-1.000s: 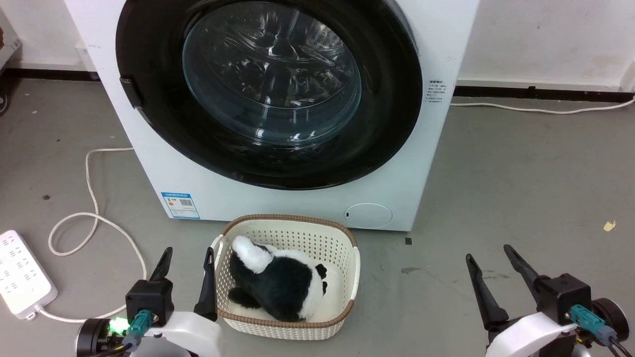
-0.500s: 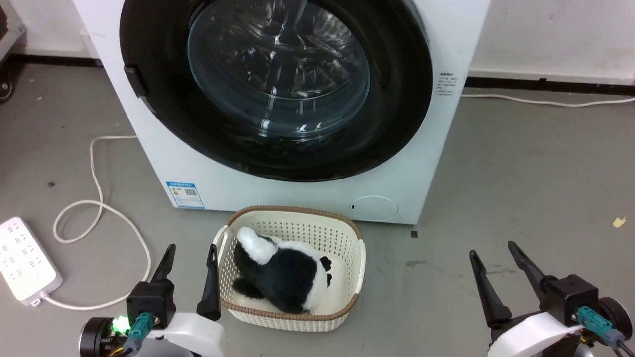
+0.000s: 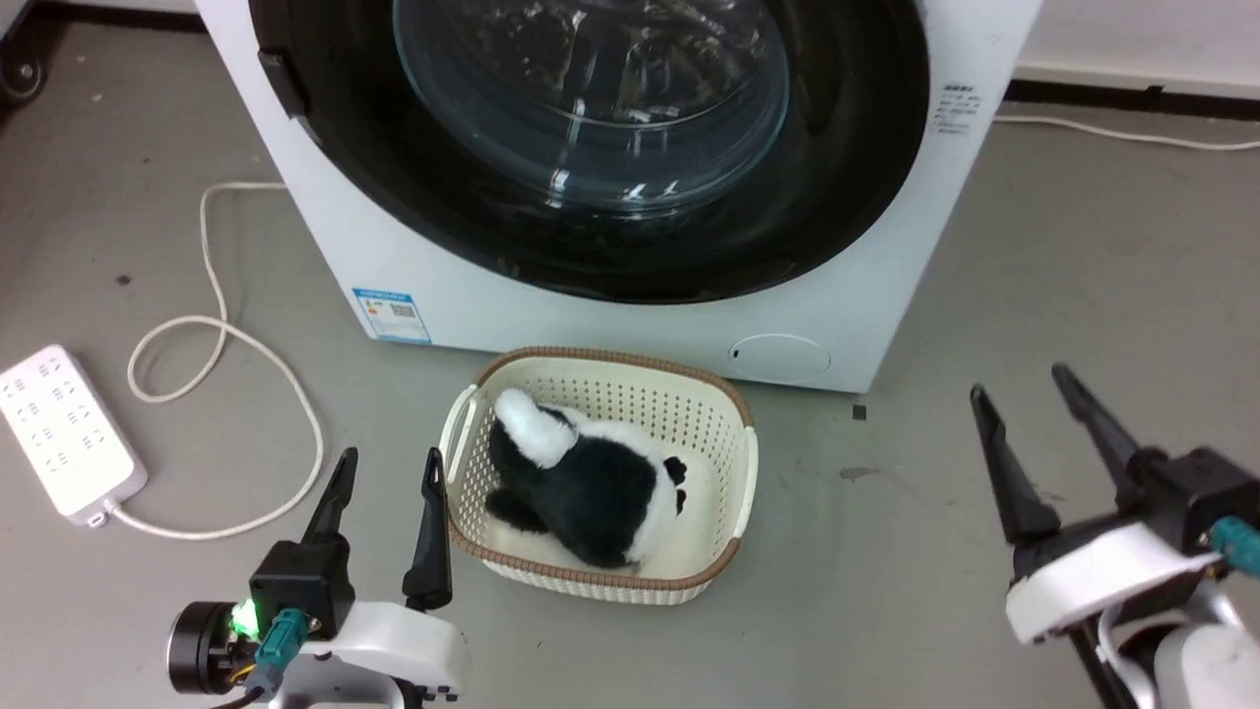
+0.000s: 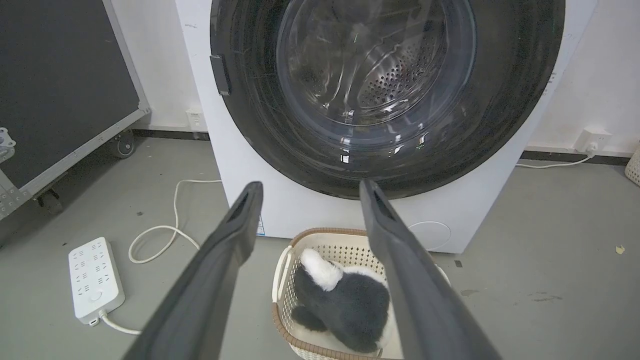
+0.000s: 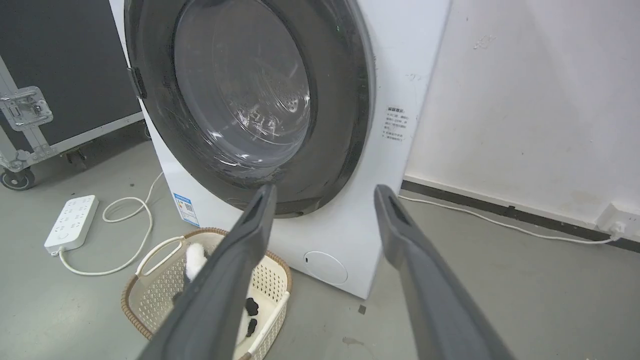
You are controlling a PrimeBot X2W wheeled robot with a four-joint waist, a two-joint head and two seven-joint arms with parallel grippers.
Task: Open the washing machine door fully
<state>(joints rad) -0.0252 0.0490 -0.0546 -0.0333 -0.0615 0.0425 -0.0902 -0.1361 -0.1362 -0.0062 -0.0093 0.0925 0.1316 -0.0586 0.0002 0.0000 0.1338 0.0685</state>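
left of the washing machine [image 3: 472, 305], a white power strip [image 3: 64, 428] lies on the grey floor [image 3: 984, 295], and its pale cord [image 3: 285, 394] loops toward the machine's left side. the left end effector [image 3: 391, 455] hovers in front of the washing machine's lower left corner, well apart from it, with its two dark fingers spread and nothing between them. near the washing machine's front a cream basket [image 3: 748, 463] with a brown rim sits on the floor, and a black-and-white plush toy [image 3: 591, 487] lies inside it. the washing machine door [image 3: 847, 187], a glossy black rim around bulging clear glass, sits closed against the washing machine's front, with a small black tab [image 3: 281, 79] at its left edge. the perforated steel drum shows through the glass in the left wrist view. low on the washing machine's front are a blue label [image 3: 392, 313] at the left and a round cap [image 3: 778, 356] at the right. the right end effector [image 3: 1019, 381] hangs in front of the washing machine and off to its right, well apart from it, released and empty.
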